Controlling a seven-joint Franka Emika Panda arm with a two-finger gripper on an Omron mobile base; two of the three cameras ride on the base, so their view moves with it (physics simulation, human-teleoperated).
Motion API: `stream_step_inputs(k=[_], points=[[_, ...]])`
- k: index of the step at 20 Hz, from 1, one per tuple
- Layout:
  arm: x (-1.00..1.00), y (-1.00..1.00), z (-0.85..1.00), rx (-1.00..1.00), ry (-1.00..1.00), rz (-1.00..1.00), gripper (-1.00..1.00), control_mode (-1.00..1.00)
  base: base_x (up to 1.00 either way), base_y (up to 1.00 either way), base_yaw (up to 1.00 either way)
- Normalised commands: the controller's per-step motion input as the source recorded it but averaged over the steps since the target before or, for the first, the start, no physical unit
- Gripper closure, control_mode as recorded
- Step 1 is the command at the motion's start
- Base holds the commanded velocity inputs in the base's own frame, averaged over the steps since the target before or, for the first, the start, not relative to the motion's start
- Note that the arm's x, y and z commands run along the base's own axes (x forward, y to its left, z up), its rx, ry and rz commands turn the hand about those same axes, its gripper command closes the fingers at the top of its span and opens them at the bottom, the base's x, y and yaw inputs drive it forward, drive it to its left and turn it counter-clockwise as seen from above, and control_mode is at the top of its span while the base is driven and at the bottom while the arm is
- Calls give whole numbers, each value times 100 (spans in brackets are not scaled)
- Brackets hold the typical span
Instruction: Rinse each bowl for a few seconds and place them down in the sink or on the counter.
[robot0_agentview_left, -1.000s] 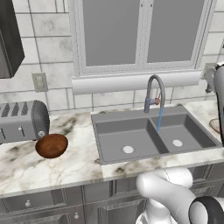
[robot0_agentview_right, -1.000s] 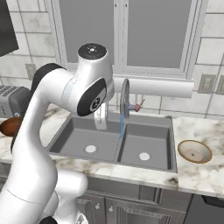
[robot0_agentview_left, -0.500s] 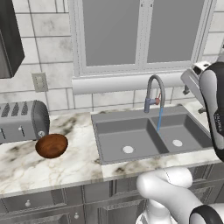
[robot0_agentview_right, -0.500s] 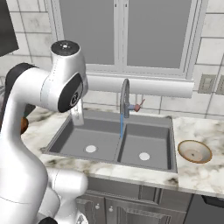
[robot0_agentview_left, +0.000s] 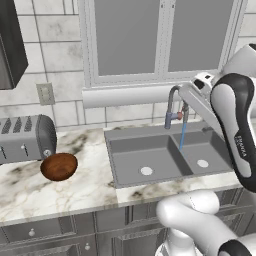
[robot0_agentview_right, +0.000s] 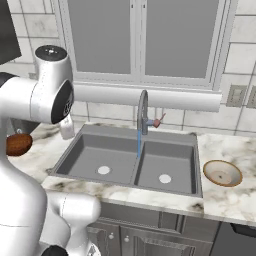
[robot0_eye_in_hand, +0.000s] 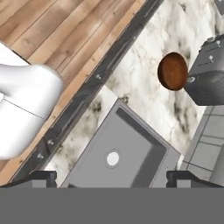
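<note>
The reddish-brown bowl (robot0_agentview_left: 59, 166) sits upright on the worktop (robot0_agentview_left: 75, 185) at the left of the left base view, just in front of a grey toaster (robot0_agentview_left: 25, 137) and well apart from the sink (robot0_agentview_left: 167, 157). In the right base view a good part of it shows at the left edge, the rest hidden behind the robot's white arm. In the hand view it appears in the upper right, its rim close against the toaster's dark corner; whether they touch cannot be told.

The pale tan bowl (robot0_agentview_right: 222, 173) rests on the worktop at the right of the right base view, just beside the sink's right rim. In the left base view that spot is hidden behind the arm.

The sink lies in the middle of both base views, both basins bare with a round drain in each. A thin blue stream falls from the curved faucet (robot0_agentview_right: 143, 111) near the divider between the basins. In the hand view only one basin and its drain are seen, the rest cut off by the frame.

The hand (robot0_eye_in_hand: 112, 178) hangs high above the sink's left basin, released, its two fingertips (robot0_eye_in_hand: 43, 177) spread wide at the bottom corners of the hand view with nothing between them.
</note>
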Motion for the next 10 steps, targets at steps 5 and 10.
stream_step_inputs(k=[5, 10], points=[[0, 61, -4, 0, 2, 25, -100, -100, 0, 0, 0], [7, 54, -17, 0, 6, 20, -100, -100, 0, 0, 0]])
